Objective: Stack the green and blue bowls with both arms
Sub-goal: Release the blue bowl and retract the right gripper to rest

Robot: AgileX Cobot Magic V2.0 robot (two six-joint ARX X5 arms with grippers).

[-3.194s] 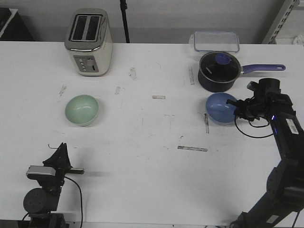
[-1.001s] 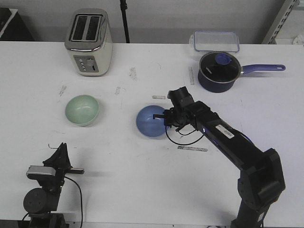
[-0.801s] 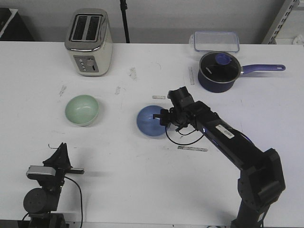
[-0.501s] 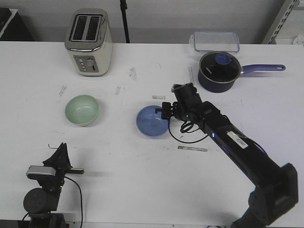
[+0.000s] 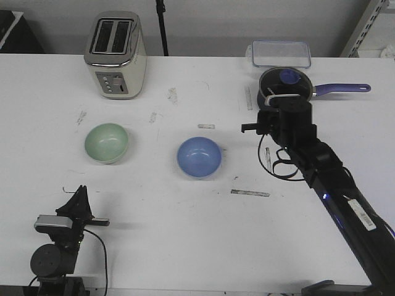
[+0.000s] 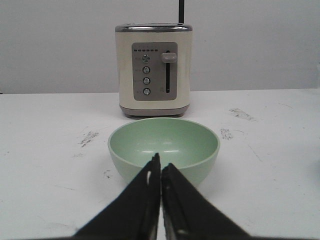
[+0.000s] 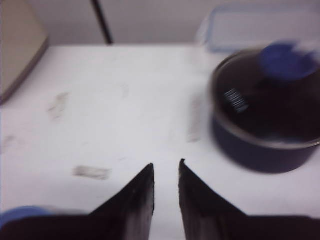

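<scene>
Left to right across the worktop (image 5: 185,234), as things stand:

Left arm: parked low at the near left edge, unmoved through all the earlier front views. Its fingers (image 6: 160,187) are pressed together with nothing between them.

Green bowl (image 5: 107,142): upright on the worktop, just ahead of the left fingers and centred on them in the left wrist view (image 6: 164,148), apart from the tips. It has not shifted. A toaster (image 5: 115,54) stands well beyond it.

Blue bowl (image 5: 199,156): upright near the middle of the worktop, free of any grip. Much earlier it sat on the right, beside the saucepan (image 5: 282,91), held at the rim by the right arm; it has since been carried over and set down here. From the right wrist camera only a blue sliver (image 7: 20,214) shows, low and off to one side of the right fingers.

Right gripper (image 5: 248,127): lifted away and swung back toward the saucepan, well apart from the blue bowl. Its fingers are slightly apart, holding nothing, and the wrist picture is blurred.

Meaning for the task: the blue bowl is now delivered mid-worktop, so stacking is not yet done. The green bowl probably falls to the left arm next.
</scene>
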